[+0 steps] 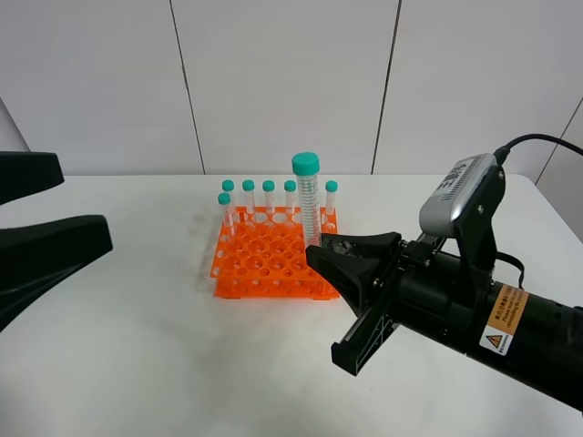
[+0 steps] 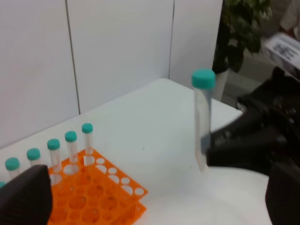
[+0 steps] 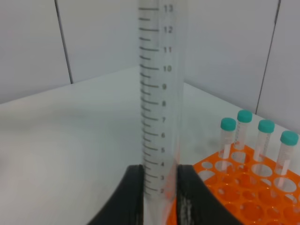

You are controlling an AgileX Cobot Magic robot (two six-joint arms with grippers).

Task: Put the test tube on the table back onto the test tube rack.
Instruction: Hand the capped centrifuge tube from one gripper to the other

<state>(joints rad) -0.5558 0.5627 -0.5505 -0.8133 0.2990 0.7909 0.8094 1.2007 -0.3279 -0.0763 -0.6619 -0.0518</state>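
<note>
At the left edge, the left end effector (image 1: 86,205) juts in above the white worktop (image 1: 137,364). Its two black fingers are spread wide with nothing between them. In the middle sits the orange test tube rack (image 1: 264,264), with a row of small teal-capped tubes (image 1: 269,196) standing along its far edge. Near the rack's right side, a taller graduated test tube (image 1: 308,205) with a teal cap is held upright off the worktop. The right end effector (image 1: 314,250) clamps it near its lower end. The right arm reaches in low from the near right, pointing left, with a grey camera housing (image 1: 460,196) on top of its wrist.
</note>
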